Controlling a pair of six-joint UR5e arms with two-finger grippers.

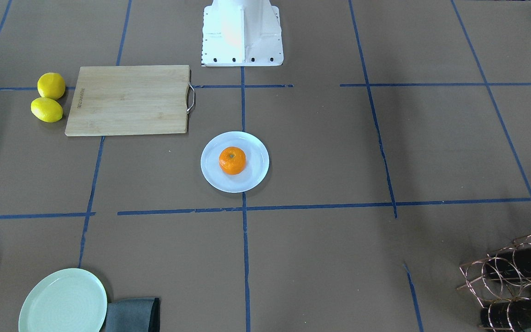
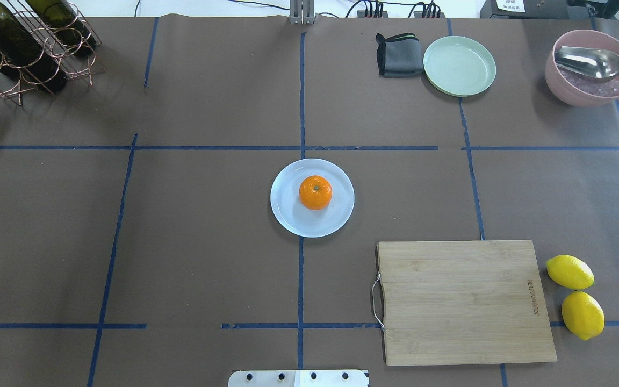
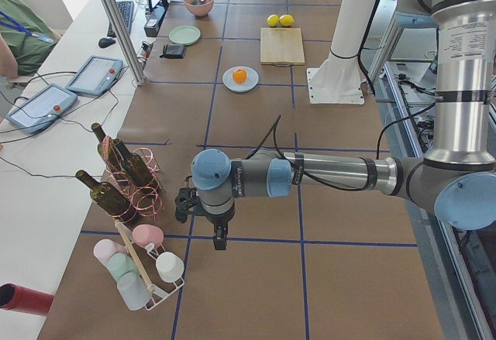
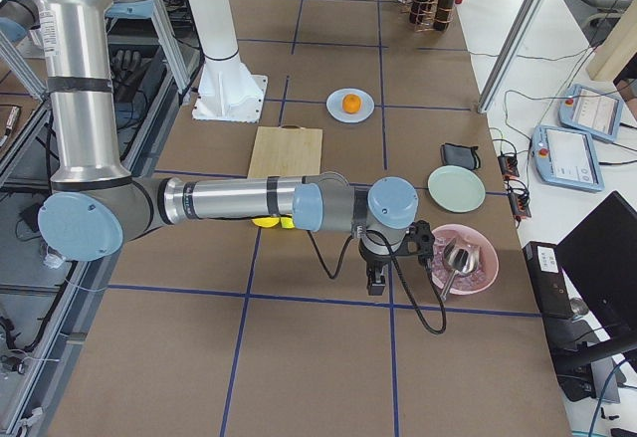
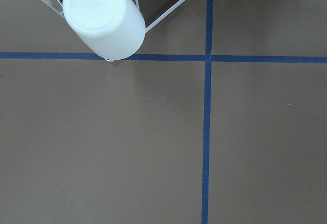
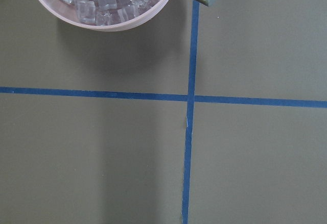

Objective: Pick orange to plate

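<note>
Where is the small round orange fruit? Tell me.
In the overhead view, the small round orange fruit sits on the pale bluish-white round plate at the centre of the table.

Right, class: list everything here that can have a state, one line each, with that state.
orange, resting on the plate
plate, holding the orange
green plate, empty
cutting board, bare
pink bowl, holding ice and a spoon
left claw, cannot tell
right claw, cannot tell

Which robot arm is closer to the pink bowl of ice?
Right. The right end effector hangs beside the pink bowl; the left end effector is far away, by the cup rack.
</note>
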